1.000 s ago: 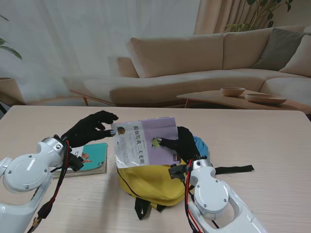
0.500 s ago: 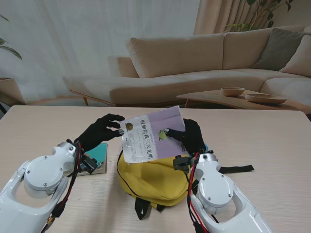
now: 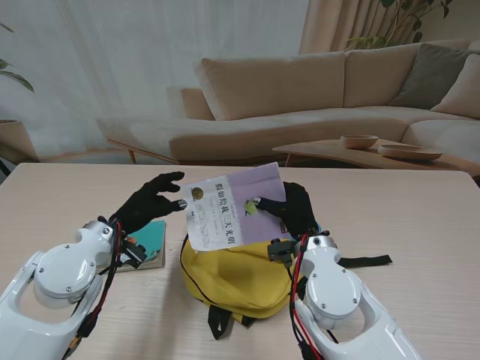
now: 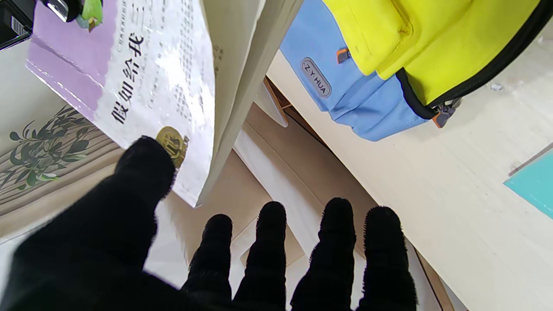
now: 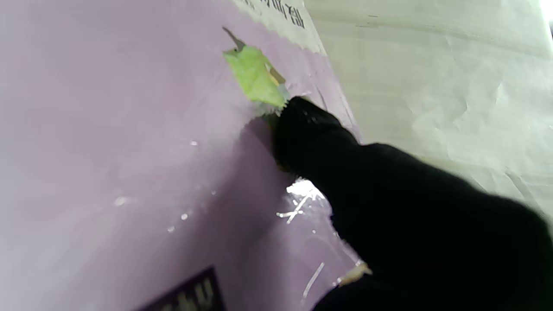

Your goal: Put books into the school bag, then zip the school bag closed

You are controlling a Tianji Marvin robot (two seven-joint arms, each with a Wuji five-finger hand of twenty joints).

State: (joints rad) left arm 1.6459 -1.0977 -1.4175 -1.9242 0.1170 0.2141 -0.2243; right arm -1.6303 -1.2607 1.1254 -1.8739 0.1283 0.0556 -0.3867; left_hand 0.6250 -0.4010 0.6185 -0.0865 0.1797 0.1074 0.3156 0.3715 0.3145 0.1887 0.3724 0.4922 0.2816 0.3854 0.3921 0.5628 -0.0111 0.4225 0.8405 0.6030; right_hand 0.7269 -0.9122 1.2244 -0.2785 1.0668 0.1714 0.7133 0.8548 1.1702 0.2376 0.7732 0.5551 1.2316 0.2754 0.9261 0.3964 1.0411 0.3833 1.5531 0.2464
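**Purple book held up over the yellow bag**

Table (image 3: 420,225): pale wood, wide; a sofa and a low side table stand beyond its far edge.

School bag (image 3: 236,274): yellow body, lying flat near the middle of the table, between the two arms. A blue section shows at its far right side, and a black strap trails off to the right along the tabletop. In the left wrist view the bag (image 4: 436,47) shows yellow and blue panels, a black zip line and an oval label on the blue part. Whether the opening is unzipped cannot be told.

Purple book (image 3: 232,214): lifted off the table, tilted, cover facing me, hanging over the far part of the bag. White and purple cover with dark characters and a small gold seal.

Right hand (image 3: 289,212): black glove, clamped on the book's right edge, thumb pressed on the cover beside a green mark (image 5: 255,77).

Left hand (image 3: 150,201): fingers spread apart, gripping nothing; thumb tip touching or just beside the book's left corner near the seal (image 4: 173,144).

Teal book (image 3: 146,244): flat on the table, left of the bag, partly under the left wrist.
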